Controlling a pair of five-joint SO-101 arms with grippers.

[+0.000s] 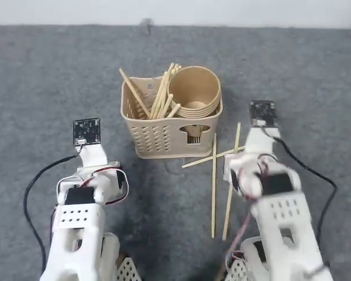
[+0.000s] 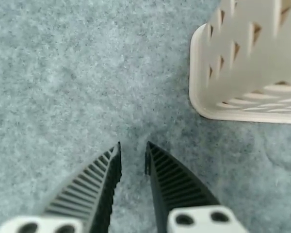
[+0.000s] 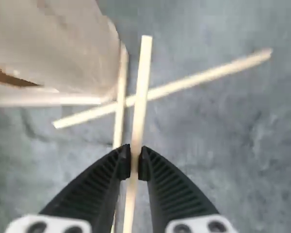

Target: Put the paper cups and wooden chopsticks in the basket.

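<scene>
On grey carpet (image 1: 58, 70) just beside the basket (image 1: 164, 137), a wooden chopstick (image 3: 141, 82) is pinched in the right gripper (image 3: 131, 158), crossing one of two loose chopsticks (image 1: 213, 193). Stacked paper cups (image 1: 194, 88) and more sticks (image 1: 161, 93) stand in the basket. The left gripper (image 2: 132, 148) hangs near the basket's other corner, slightly parted and holding nothing.

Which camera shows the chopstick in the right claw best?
The right wrist view: the chopstick sits close up, pinched in the right claw. The high view shows its length beside the right arm. The left wrist view faces the basket corner.
</scene>
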